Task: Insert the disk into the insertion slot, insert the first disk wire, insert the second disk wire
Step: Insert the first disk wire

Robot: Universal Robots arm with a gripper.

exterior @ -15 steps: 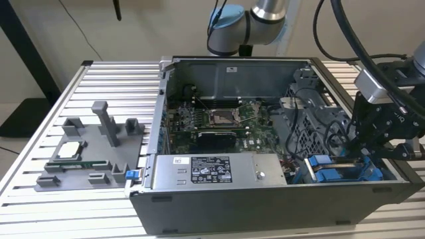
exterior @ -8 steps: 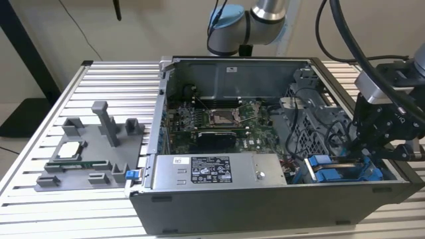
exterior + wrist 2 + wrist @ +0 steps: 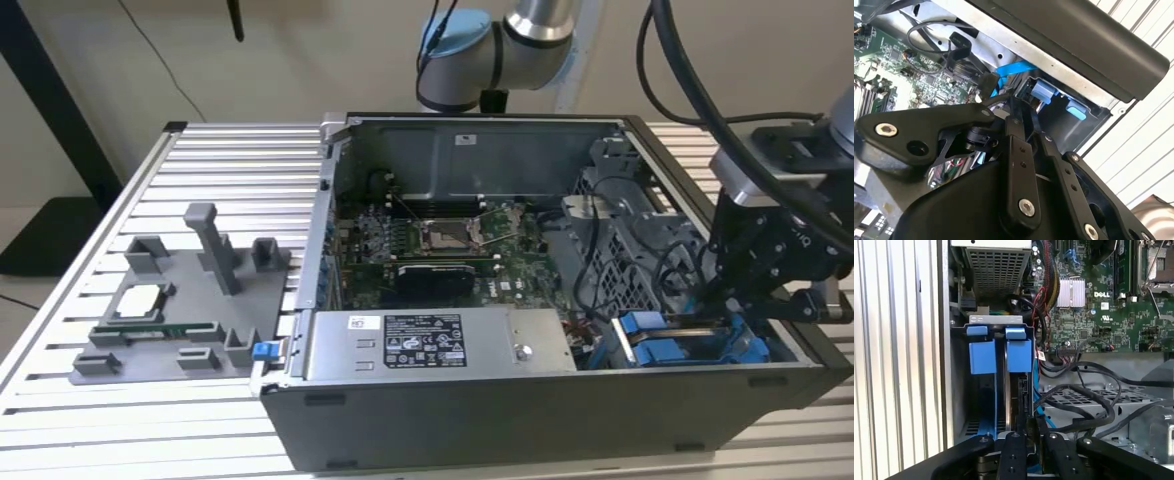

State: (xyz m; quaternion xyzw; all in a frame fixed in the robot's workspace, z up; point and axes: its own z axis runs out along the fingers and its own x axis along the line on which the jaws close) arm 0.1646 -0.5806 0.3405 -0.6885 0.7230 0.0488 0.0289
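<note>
The insertion slot (image 3: 995, 319) is a grey metal cage with blue fittings (image 3: 681, 348) in the open computer case's near corner, on the exterior view's right. The disk (image 3: 1017, 390) stands on edge inside it, under a blue carrier tab (image 3: 1019, 352). My black gripper (image 3: 721, 305) reaches down into that corner, at the end of the disk away from the tabs. In the first wrist view my gripper (image 3: 1030, 426) has its fingers drawn close on a narrow dark plug. A blue disk wire (image 3: 1037, 400) runs along the cage toward it. The blue wire (image 3: 1010, 69) ends in a black plug (image 3: 987, 83) by my gripper (image 3: 1004, 107).
A silver labelled power-supply box (image 3: 434, 342) lies along the case's near wall. The green motherboard (image 3: 441, 245) with its square socket fills the middle. Black cables (image 3: 1089, 405) loop over the perforated metal beside the cage. A grey fixture (image 3: 187, 315) stands on the slatted table.
</note>
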